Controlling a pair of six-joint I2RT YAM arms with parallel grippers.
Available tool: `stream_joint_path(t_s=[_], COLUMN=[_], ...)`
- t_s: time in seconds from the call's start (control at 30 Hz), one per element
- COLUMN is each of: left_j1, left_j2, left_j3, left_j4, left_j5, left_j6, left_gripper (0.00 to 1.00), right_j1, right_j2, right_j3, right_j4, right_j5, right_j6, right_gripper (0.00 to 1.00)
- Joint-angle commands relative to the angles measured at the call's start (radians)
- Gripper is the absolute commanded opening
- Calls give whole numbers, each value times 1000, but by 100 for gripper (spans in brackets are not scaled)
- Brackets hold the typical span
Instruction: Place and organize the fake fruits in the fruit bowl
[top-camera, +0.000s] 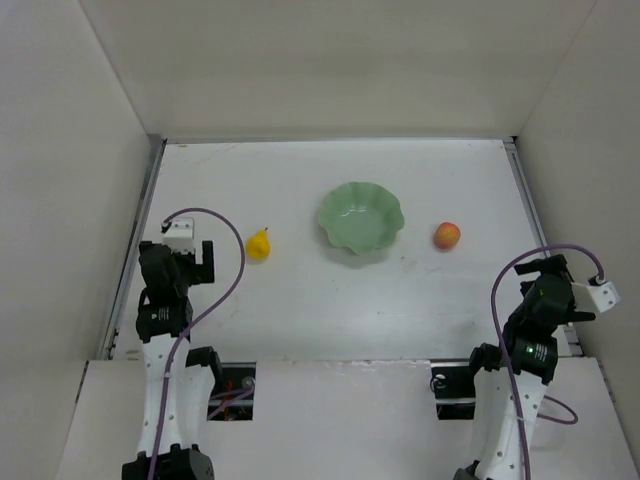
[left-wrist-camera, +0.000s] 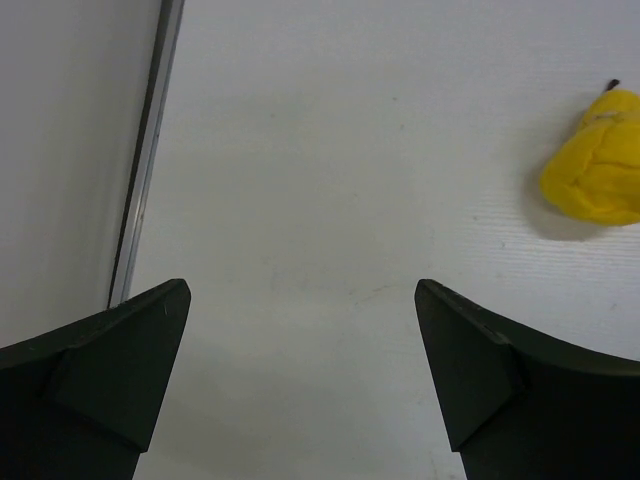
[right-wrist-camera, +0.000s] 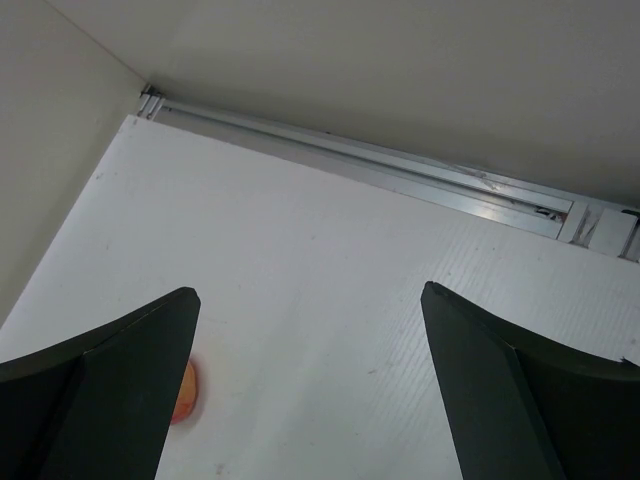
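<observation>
The mint-green scalloped fruit bowl sits empty at the middle of the white table. The yellow pear lies left of the bowl; it also shows in the left wrist view, up and right of the fingers. The orange-red peach lies right of the bowl; a sliver of it shows in the right wrist view, beside the left finger. My left gripper is open and empty, left of the pear. My right gripper is open and empty, to the right of the peach and nearer to me.
White walls enclose the table on the left, far and right sides. A metal rail runs along the left edge, and another rail shows in the right wrist view. Purple cables loop off both arms.
</observation>
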Motion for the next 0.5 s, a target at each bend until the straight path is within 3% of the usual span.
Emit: stream_joint_path(t_s=[0.0,0.13,0.37,0.47], left_j1=[-44,-151,-511,-562], left_j2=[-33,83,542,671], left_j3=[-2,114,461,514], left_j4=[31,8,-214,-197], left_j5=[91,119,145,147], left_j6=[50,68,136,133], left_gripper=[100,100,100,100], right_j1=[13,39,131,171], right_j2=[12,37,66,63], right_j3=[11,28,41,41], right_j4=[25,30,57,51], right_j5=[12,-1,2,10], right_j6=[5,-5,-35,-40], right_gripper=[100,100,100,100])
